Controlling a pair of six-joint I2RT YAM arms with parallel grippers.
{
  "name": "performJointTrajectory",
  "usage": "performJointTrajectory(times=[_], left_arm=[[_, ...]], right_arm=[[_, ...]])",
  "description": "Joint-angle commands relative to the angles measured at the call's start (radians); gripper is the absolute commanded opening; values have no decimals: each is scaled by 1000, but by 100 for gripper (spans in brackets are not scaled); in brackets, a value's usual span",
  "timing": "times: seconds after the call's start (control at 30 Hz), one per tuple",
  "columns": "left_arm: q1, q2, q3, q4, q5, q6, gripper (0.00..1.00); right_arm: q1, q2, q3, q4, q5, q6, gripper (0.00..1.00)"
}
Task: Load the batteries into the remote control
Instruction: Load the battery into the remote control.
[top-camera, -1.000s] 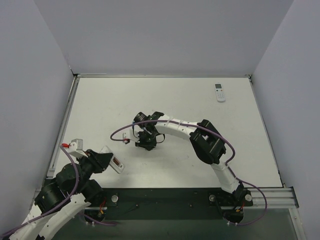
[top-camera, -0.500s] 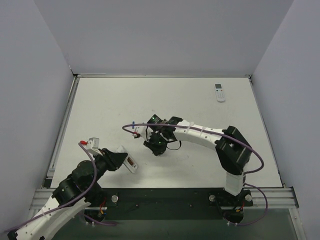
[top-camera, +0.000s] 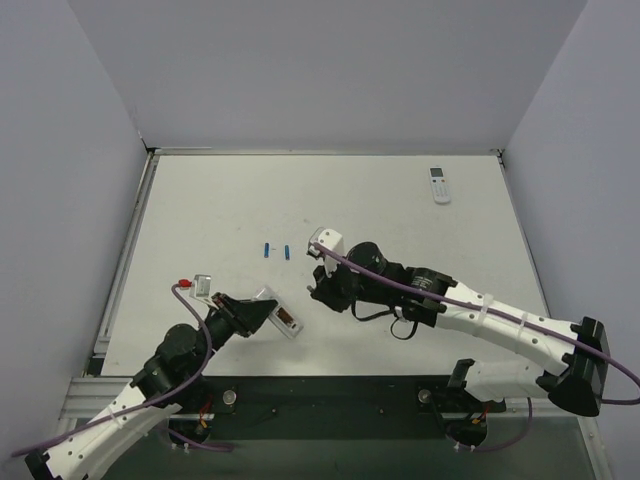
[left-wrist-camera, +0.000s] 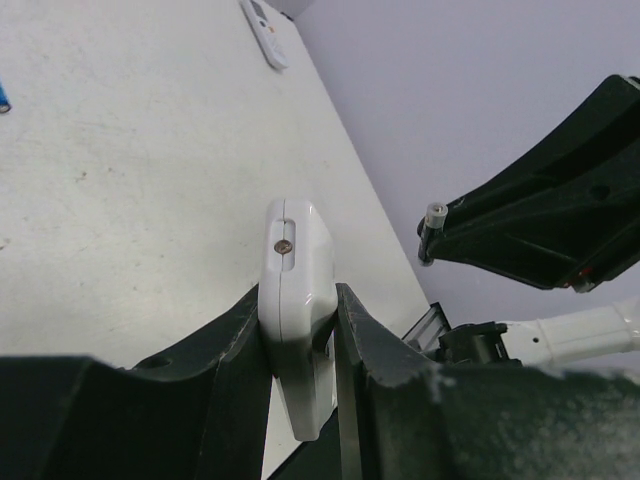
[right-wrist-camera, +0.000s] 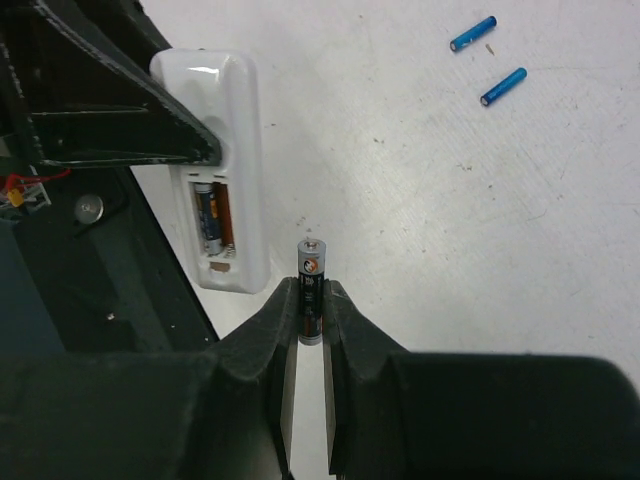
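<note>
Step in hand, by my read: putting in the 2nd cell. L gripper (left-wrist-camera: 297, 318) is clamped on the remote (left-wrist-camera: 290, 250) by its front and back faces. It holds it off the desk (top-camera: 200, 200) twd the near-left corner, back facing up.

Bay (right-wrist-camera: 222, 256) is open w/ one dark/orange seated cell (right-wrist-camera: 212, 218) in it. Rest of the bay looks free, but that's hard to tell.

R gripper (right-wrist-camera: 312, 300) is nipped tight on a matching battery (right-wrist-camera: 311, 262) by its lower half, silver tip out front. It's just beside the remote, not touching.

Two blue cells (right-wrist-camera: 472, 33) lie loose mid-desk, well apart from both grippers. 2nd remote (top-camera: 438, 185) sits nr the far-right corner.

Next move for R: bring the battery over the free slot and turn it lengthwise w/ the bay. Polarity marks are too small to read. Then seat the spring end first and press flat. L needs to keep the remote steady and the bay facing R.
</note>
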Motion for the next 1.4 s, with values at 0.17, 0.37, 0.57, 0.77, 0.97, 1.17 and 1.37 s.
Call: performJointTrajectory(times=[0.17,0.37,0.57,0.77,0.97,1.17,1.37], left_arm=[[-1,114,-26,374,60,-27,0],[-1,151,-64,482,63,-65,0],[-3,157,-69,506,61,-79,0],[-3,154,-70,499,55,-88,0],[-3,166,-67,459,38,-105,0],[-1,172,-72,477,37,-119,0],[-1,163,-72,491,37,-139,0]], right_arm=[[164,-102,-97,281,257,102,0],[207,-79,-111,314,295,82,0],[210,-52,-137,361,282,108,0],[221,-49,-140,406,254,110,0],[236,-73,-162,453,263,89,0],[246,-50,-168,447,268,76,0],[246,-33,-189,467,292,70,0]])
